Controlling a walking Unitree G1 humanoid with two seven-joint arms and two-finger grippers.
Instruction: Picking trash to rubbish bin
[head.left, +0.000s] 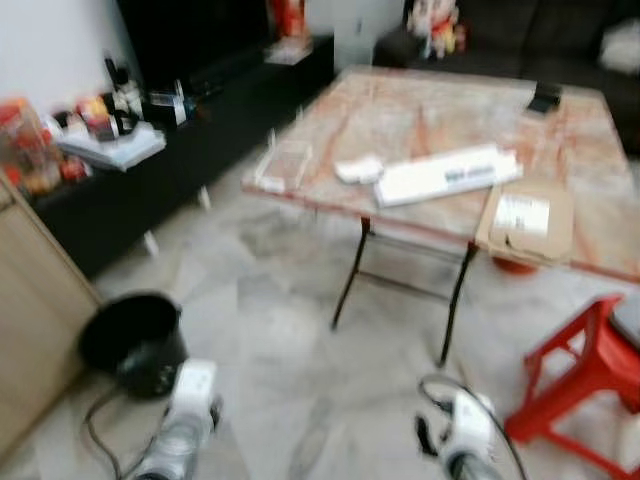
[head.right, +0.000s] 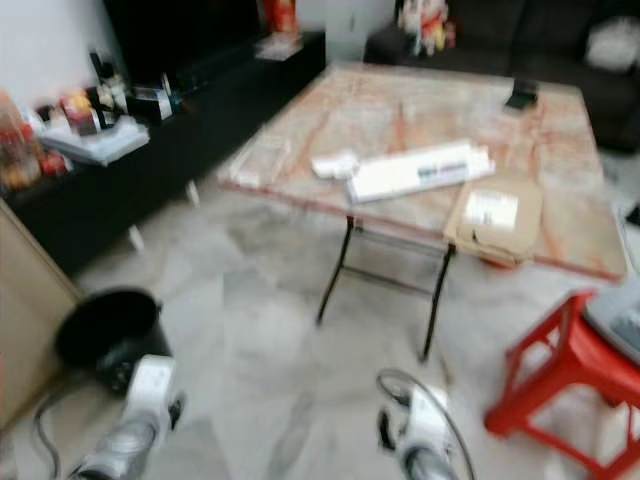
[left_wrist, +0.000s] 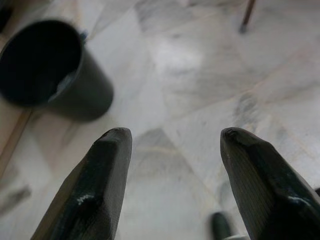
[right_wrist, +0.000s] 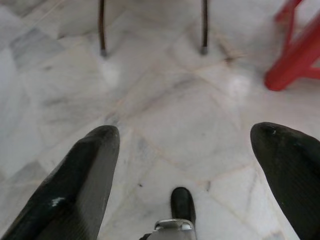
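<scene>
I stand a few paces back from the folding table, arms low, so nothing is in hand yet; my left claw (left_wrist: 172, 165) hangs with its fingers spread wide over bare marble floor (right_wrist: 165, 105), and my right claw (right_wrist: 185, 165) is spread just as wide and holds nothing; both are carried low and open, I judge, because I am walking and have no grip to keep. The rubbish bin (head.left: 133, 338), a black round tub, sits on the floor to my left beside a wooden cabinet (head.left: 30, 320), open mouth up, placed where I can drop things in. The likely trash lies on the table: a flattened cardboard box (head.left: 525, 222) overhanging the near edge, a long white carton (head.left: 445, 175) and a clear plastic tray (head.left: 283, 165); the view is blurred, so I cannot name them more closely. A red stool (head.left: 590, 385) stands to my right, near the table's corner.
</scene>
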